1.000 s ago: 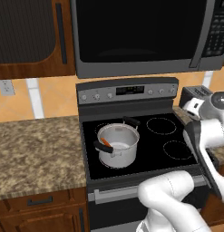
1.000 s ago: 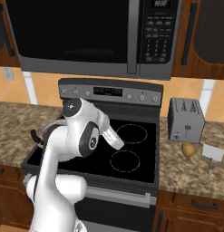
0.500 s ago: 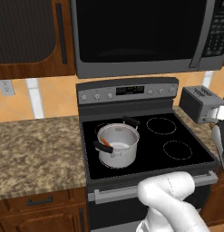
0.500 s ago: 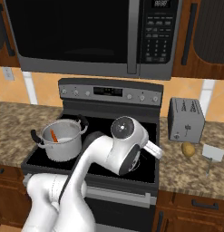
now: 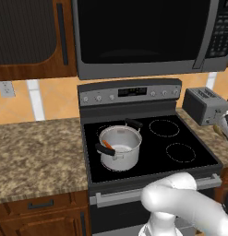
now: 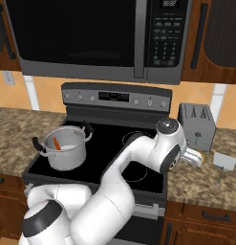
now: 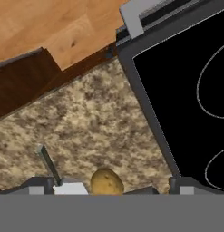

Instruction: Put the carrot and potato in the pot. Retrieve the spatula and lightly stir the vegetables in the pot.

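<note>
The steel pot (image 5: 119,147) (image 6: 65,149) stands on the stove's front left burner with the orange carrot (image 5: 107,145) (image 6: 56,142) lying inside it. The tan potato (image 7: 106,181) rests on the granite counter right of the stove. My gripper (image 7: 111,186) (image 6: 198,160) hovers over it, open wide, a finger on either side and nothing held. The spatula (image 6: 224,162) (image 7: 48,163) lies flat on the same counter just past the potato, grey blade and thin handle.
A silver toaster (image 6: 197,125) (image 5: 205,105) stands at the back of the right counter, close behind my hand. The black stove top (image 7: 186,81) borders the potato's patch of counter. A microwave (image 6: 100,38) hangs above the stove.
The arm has swung from over the stove to the right, out to the counter beside the toaster. The jaws have stayed open. Pot and carrot are unmoved.
</note>
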### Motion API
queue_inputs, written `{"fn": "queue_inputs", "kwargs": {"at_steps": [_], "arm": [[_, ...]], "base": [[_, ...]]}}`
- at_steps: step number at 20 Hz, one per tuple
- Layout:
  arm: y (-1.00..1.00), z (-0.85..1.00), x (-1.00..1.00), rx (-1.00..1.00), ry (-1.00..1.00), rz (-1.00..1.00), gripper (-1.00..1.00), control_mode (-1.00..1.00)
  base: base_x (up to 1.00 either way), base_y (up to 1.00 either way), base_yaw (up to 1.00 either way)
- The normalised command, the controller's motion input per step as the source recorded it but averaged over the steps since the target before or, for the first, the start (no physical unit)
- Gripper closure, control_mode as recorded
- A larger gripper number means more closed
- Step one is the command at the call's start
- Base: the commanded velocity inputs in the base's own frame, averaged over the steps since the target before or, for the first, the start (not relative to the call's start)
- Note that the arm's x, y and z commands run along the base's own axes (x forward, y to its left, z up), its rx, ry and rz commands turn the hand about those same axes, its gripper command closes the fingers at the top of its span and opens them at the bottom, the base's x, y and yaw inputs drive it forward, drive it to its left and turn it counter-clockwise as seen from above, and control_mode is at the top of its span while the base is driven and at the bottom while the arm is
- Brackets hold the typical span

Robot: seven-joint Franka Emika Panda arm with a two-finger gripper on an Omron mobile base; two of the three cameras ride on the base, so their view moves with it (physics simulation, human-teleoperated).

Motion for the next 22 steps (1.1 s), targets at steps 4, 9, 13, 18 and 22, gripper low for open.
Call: {"fn": "queue_inputs", "kwargs": {"at_steps": [4,9,13,18,22], "arm": [[-0.69,-0.47,0.66,0.02,0.03,0.24,-1.0,-1.0],[-0.5,-0.67,0.67,0.0,0.0,0.19,-1.0,-1.0],[-0.24,-0.61,0.76,0.0,0.02,0.11,-1.0,-1.0],[-0.34,-0.3,0.42,0.0,0.0,0.03,-1.0,-1.0],[-0.25,-0.49,0.31,-0.04,0.0,0.0,-1.0,-1.0]], "base": [[0.0,0.0,0.0],[0.0,0.0,0.0],[0.0,0.0,0.0],[0.0,0.0,0.0],[0.0,0.0,0.0]]}}
